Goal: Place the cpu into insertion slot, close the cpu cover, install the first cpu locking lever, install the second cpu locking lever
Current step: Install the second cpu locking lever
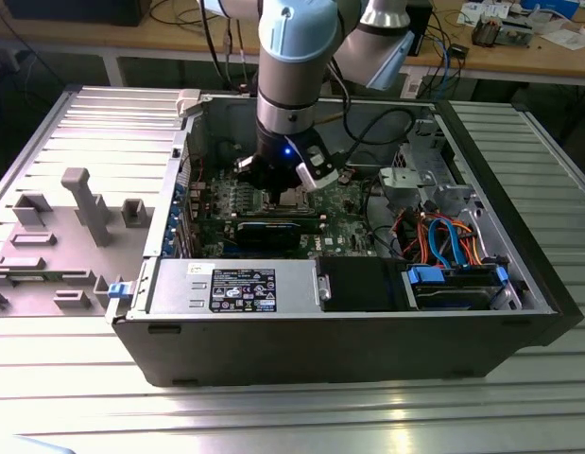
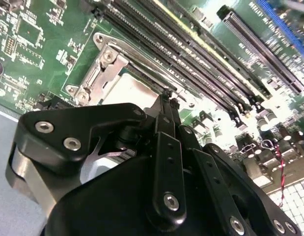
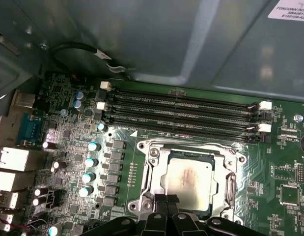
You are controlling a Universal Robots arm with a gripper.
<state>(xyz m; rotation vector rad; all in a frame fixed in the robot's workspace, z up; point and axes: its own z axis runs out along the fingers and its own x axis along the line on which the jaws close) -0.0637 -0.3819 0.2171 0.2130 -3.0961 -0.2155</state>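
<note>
cpu (image 3: 190,183) already seated in insertion slot (image 3: 151,169) with cpu cover (image 3: 231,183) down over it, pincer (image 3: 166,199) fingers together at the socket edge, so lever locking looks in hand, needing precise hooking.

Little print can be read with any certainty. A black label (image 1: 243,288) with white marks sits on the grey power supply (image 1: 231,286) along the near edge of the computer case (image 1: 349,345) in the exterior view — its characters are too small to make out. In the first wrist view a white sticker (image 3: 290,10) on the grey case wall (image 3: 181,39) carries dark lettering — "FOXCONN" can be read, the rest is cut off and blurred.
</note>
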